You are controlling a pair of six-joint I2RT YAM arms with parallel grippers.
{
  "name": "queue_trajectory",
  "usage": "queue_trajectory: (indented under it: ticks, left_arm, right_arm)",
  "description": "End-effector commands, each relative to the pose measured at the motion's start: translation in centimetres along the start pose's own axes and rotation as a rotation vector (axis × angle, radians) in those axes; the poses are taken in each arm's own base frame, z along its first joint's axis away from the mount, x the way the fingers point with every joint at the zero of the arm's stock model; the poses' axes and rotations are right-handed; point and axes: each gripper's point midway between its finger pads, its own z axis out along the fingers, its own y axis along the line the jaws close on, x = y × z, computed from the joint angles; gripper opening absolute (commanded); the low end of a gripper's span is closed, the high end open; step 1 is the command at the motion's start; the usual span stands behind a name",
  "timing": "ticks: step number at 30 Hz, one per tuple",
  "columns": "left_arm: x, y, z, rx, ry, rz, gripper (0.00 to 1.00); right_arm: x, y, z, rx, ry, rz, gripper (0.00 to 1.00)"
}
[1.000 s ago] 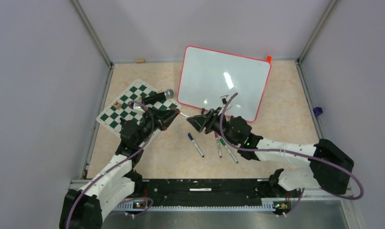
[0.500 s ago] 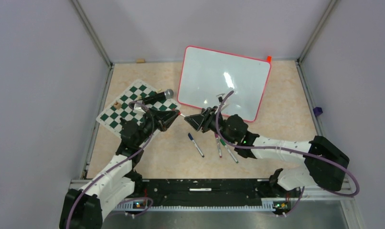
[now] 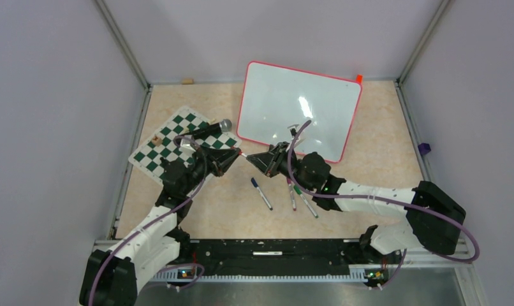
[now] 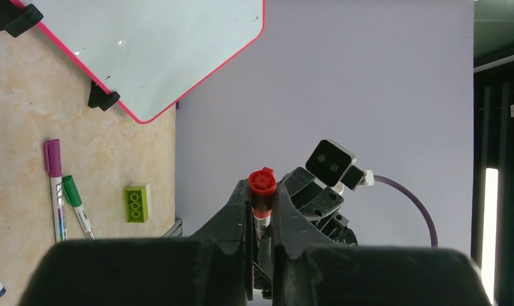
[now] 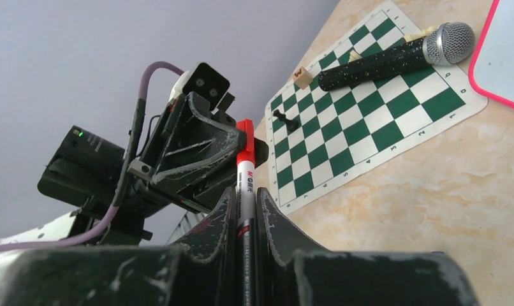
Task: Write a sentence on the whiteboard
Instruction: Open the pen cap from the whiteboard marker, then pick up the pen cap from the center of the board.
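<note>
Both tools were closed on one pen: the right gripper (image 5: 245, 194) had its fingers pressed narrow against the white barrel of the red marker (image 5: 244, 167), and the left gripper (image 4: 262, 199) was clamped tight on the marker's red cap end. The pen bridged the two tips above the table (image 3: 375, 153). The whiteboard (image 3: 299, 108) lay at the far middle of the table, just beyond the right gripper, its glossy face bare and right next to the chess mat (image 3: 159, 150) and the microphone (image 3: 210, 129) resting on it.

The step in hand looked like pulling the cap off. It would go best with a straight pull along the pen's own line, both grips kept firm, because a slim smooth barrel could slide or pivot between flat pads if either arm drifted sideways. Parting slowly would keep the barrel square in the right fingers for writing, and staying at this height would keep clear of the spare pens (image 3: 291, 194) lying below the right wrist
</note>
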Motion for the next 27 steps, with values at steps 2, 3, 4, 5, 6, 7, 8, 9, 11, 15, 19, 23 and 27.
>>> queue_trajectory:
  ticks: [2,3,4,5,6,7,8,9,11,15,19,23,27]
  left_arm:
    - [0.1,-0.2,-0.2,0.027,0.000,0.021,0.00]
    - [-0.1,-0.1,-0.2,0.025,-0.013,0.020,0.00]
    - [-0.3,0.2,-0.3,0.019,-0.031,0.015,0.00]
    - [-0.7,0.6,-0.3,0.011,-0.054,0.012,0.00]
    - [-1.1,1.0,-0.5,0.006,-0.074,0.009,0.00]
    - [-1.5,1.4,-0.8,0.002,-0.095,0.009,0.00]
    - [-2.0,1.8,-1.1,-0.003,-0.115,0.006,0.00]
    - [-2.6,2.2,-1.4,-0.011,-0.135,0.007,0.00]
    - [-4.4,2.9,-2.2,-0.030,-0.187,0.014,0.00]
    - [-7.2,4.3,-3.6,-0.090,-0.258,0.051,0.00]
    - [-9.3,5.5,-4.4,-0.147,-0.311,0.084,0.00]
    - [-9.7,7.9,-4.2,-0.283,-0.279,0.136,0.00]
    - [-8.8,12.0,-4.5,-0.440,-0.174,0.162,0.00]
  right_arm:
    - [-1.7,2.2,0.6,-0.062,-0.033,0.004,0.00]
    - [-1.5,2.0,0.3,-0.057,-0.029,0.004,0.00]
    - [-1.4,1.7,0.0,-0.051,-0.028,0.004,0.00]
    - [-1.3,1.4,-0.3,-0.042,-0.027,0.003,0.00]
    - [-1.1,1.0,-0.8,-0.033,-0.022,0.003,0.00]
    - [-1.2,0.8,-1.3,-0.027,-0.022,0.002,0.00]
    - [-0.9,0.4,-1.8,-0.015,-0.014,0.002,0.00]
    - [-0.8,0.0,-2.4,-0.003,-0.008,0.001,0.00]
    - [-0.3,-0.9,-3.7,0.024,0.007,-0.003,0.00]
    - [-0.1,-2.1,-6.5,0.065,0.014,-0.014,0.00]
    - [0.3,-3.6,-8.9,0.120,0.027,-0.037,0.00]
    - [0.8,-5.9,-10.5,0.221,0.055,-0.089,0.00]
    - [1.9,-8.5,-11.1,0.347,0.127,-0.157,0.00]
